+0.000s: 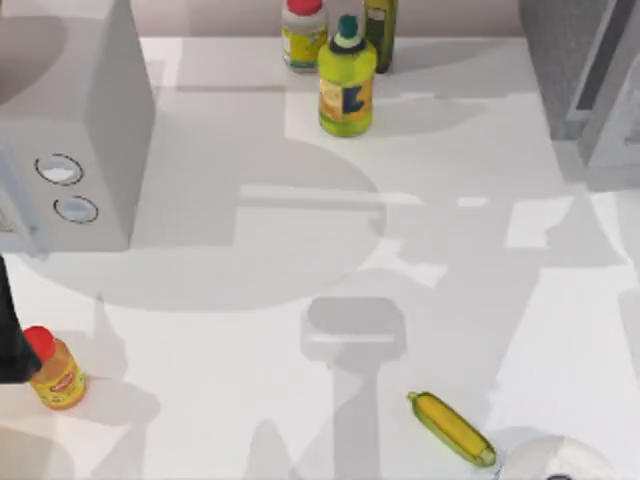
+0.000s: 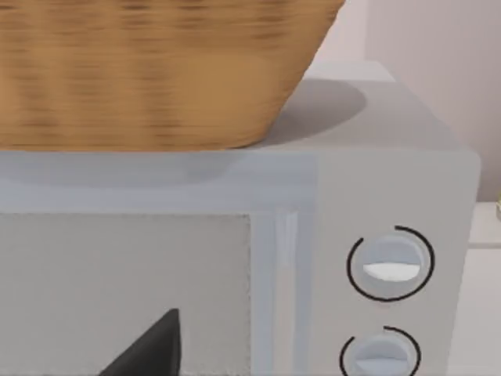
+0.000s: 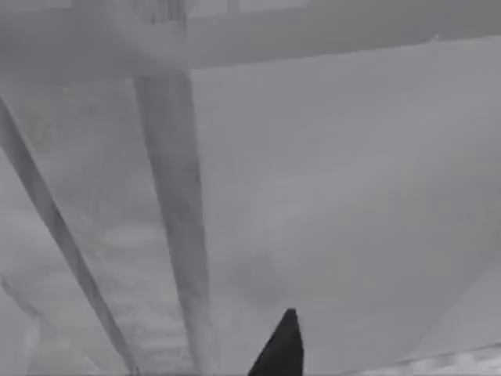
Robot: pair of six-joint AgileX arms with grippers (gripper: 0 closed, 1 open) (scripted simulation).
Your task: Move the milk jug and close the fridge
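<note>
The fridge (image 1: 585, 75) is the dark grey cabinet at the table's far right corner, cut off by the top view's edge. The right wrist view looks close onto pale grey fridge panels (image 3: 352, 196), with a dark part of my right gripper (image 3: 280, 348) just in front of them. The milk jug is out of view. My left arm (image 1: 8, 335) is a dark shape at the table's left edge, next to a yellow red-capped bottle (image 1: 55, 372). In the left wrist view, a dark part of my left gripper (image 2: 149, 348) points at the microwave's front.
A light grey microwave (image 1: 75, 130) with two dials stands at the far left, with a wicker basket (image 2: 149, 70) on top. Three bottles (image 1: 346, 80) stand at the back centre. A corn cob (image 1: 452, 428) and a white plate (image 1: 555, 462) lie at the front right.
</note>
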